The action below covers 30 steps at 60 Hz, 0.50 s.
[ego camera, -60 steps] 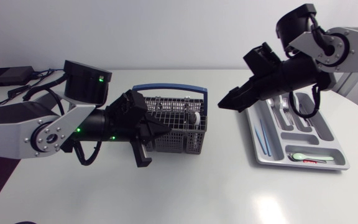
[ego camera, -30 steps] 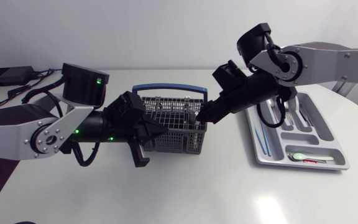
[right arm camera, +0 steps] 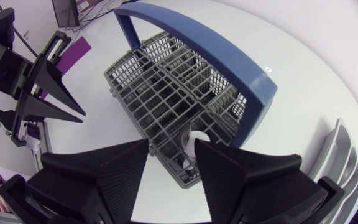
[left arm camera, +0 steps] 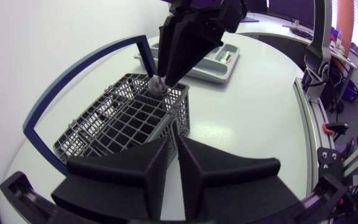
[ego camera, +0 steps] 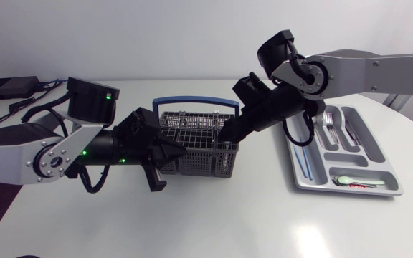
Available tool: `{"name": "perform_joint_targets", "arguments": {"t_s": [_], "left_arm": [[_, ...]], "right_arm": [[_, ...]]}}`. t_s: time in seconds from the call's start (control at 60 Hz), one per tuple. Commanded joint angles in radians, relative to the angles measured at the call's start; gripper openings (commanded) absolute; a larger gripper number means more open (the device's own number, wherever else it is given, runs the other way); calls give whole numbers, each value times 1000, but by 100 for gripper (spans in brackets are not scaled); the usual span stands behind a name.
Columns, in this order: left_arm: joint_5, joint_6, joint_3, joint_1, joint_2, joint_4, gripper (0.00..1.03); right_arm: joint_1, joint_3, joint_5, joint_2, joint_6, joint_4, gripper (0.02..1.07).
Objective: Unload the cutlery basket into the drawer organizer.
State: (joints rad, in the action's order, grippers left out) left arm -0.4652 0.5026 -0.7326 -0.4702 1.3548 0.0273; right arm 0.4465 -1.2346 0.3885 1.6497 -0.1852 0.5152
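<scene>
Hovering over basket [ego camera: 201, 127] right end, R gripper [ego camera: 226, 136] is spread astride a pale utensil [right arm camera: 194, 142] standing in it. L gripper [left arm camera: 176, 134] is nearly pressed together, empty, just left of basket. Organizer [ego camera: 296, 172] sits at the right.

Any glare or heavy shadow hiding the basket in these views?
Head view: a glare patch on the table, well clear of the cutlery basket; left wrist view: basket evenly lit, no glare; right wrist view: only its deeper cells fall dark.
</scene>
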Motion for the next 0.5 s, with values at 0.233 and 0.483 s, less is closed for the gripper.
{"name": "perform_joint_targets", "arguments": {"t_s": [0.233, 0.483], "left_arm": [[0, 20, 25, 22, -23, -4, 20], [0, 22, 30, 24, -28, -4, 20]], "right_arm": [[26, -40, -28, 58, 29, -9, 50], [38, -51, -34, 65, 32, -7, 42]]}}
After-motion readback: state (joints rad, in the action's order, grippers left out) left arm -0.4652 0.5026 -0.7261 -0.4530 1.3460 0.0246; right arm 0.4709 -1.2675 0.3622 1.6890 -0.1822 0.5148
